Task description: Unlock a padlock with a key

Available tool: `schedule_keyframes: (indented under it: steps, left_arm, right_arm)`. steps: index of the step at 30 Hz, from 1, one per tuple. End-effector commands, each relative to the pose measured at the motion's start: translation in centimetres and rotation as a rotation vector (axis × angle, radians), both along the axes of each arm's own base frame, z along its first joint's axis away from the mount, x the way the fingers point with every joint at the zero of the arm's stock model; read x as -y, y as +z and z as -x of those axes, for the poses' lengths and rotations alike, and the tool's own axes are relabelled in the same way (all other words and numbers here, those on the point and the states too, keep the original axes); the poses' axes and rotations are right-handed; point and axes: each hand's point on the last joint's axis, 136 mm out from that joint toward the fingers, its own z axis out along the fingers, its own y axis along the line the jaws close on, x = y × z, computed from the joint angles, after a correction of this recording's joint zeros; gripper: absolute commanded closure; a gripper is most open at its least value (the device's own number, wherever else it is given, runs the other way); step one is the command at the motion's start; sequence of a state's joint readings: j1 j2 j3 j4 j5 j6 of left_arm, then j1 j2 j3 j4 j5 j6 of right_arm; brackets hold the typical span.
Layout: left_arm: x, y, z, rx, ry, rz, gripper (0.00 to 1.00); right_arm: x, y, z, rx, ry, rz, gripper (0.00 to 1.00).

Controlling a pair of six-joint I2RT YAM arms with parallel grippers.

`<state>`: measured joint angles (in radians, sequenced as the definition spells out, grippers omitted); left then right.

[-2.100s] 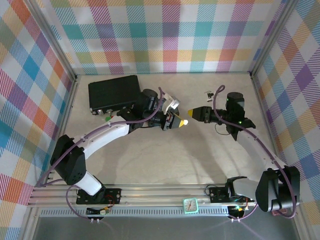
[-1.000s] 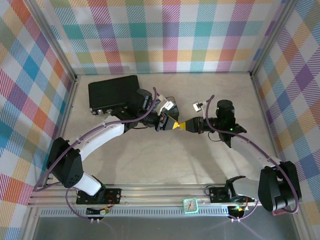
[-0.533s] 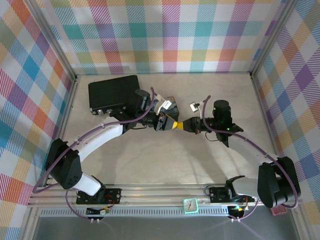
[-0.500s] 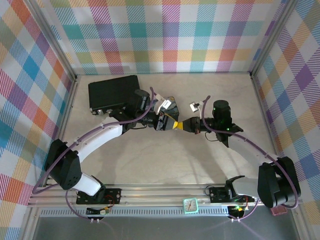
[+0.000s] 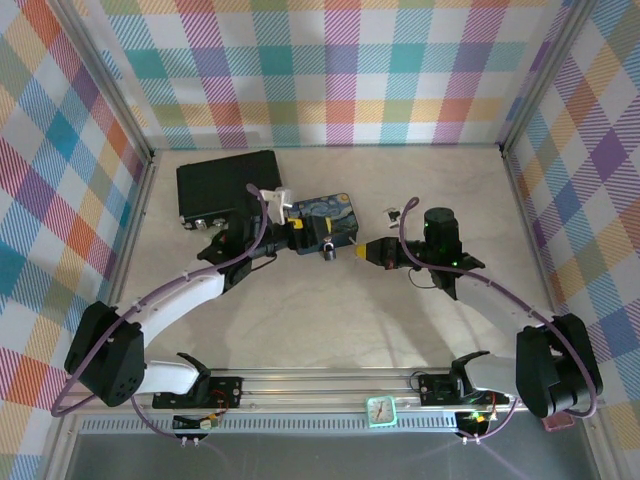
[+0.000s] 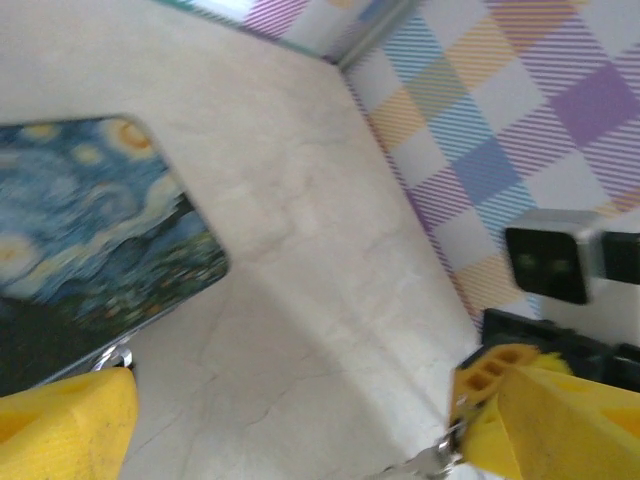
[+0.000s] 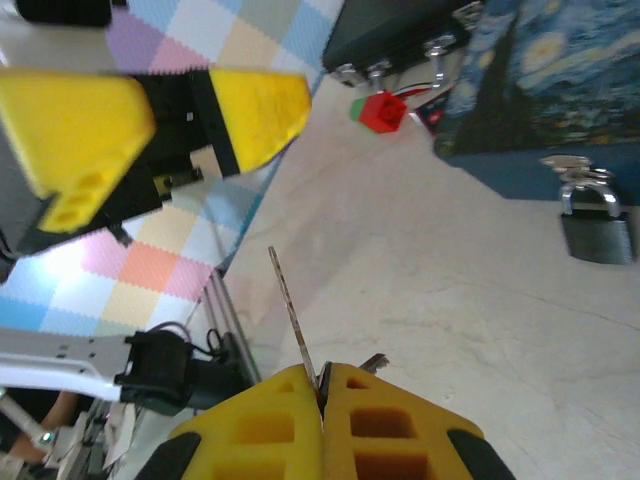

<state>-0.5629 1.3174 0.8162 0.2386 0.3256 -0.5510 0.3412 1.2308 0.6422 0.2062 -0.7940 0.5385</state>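
The right hand (image 7: 322, 378) is pinched tight on the thin key (image 7: 290, 310), which sticks out. The left hand (image 7: 175, 110) has its fingers wide apart. Farther off, the little padlock (image 7: 597, 232) hangs from the clasp of the blue starry tin (image 7: 560, 90).

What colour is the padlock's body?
The padlock body is dark grey, almost black; the right wrist view shows it best.

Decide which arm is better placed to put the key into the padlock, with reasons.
Right. The right gripper is shut on the key, with the padlock ahead of it; the left gripper is open and empty.
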Motion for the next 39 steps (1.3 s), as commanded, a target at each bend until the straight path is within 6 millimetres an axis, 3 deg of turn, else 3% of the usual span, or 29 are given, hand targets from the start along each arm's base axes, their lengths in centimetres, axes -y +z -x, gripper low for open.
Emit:
schedule_keyframes:
  steps: [1,6,10,14,25,29,35,39]
  left_arm:
    - [-0.9,-1.2,-0.5,-0.043,0.127,0.081,0.09]
    - [-0.9,-5.5,-0.2,-0.111,0.205,0.004,0.09]
    - [1.1,-7.7,-0.2,-0.118,0.203,-0.071,0.11]
    - [2.6,-9.5,-1.2,-0.091,0.217,-0.171,0.14]
    - [4.0,-15.5,-4.1,-0.07,0.319,-0.357,0.28]
    - [3.1,-16.8,-4.4,-0.075,0.37,-0.383,0.31]
    - [4.9,-18.4,-5.1,-0.066,0.314,-0.388,0.32]
    - [5.7,-18.9,-5.4,-0.054,0.295,-0.357,0.39]
  right_arm:
    - [1.1,-1.4,-0.8,-0.002,-0.12,0.065,1.0]
    - [3.2,-3.9,-1.6,-0.029,-0.281,0.152,1.0]
    - [5.0,-6.3,-1.7,-0.097,-0.375,0.253,1.0]
    - [5.1,-6.6,-1.6,-0.102,-0.387,0.247,1.0]
    - [4.9,-6.0,-2.3,-0.076,-0.394,0.224,1.0]
    - [4.8,-6.3,-2.4,-0.08,-0.394,0.22,1.0]
    - [4.2,-6.8,-2.6,-0.105,-0.372,0.209,1.0]
    - [4.4,-7.7,-2.5,-0.127,-0.386,0.204,1.0]
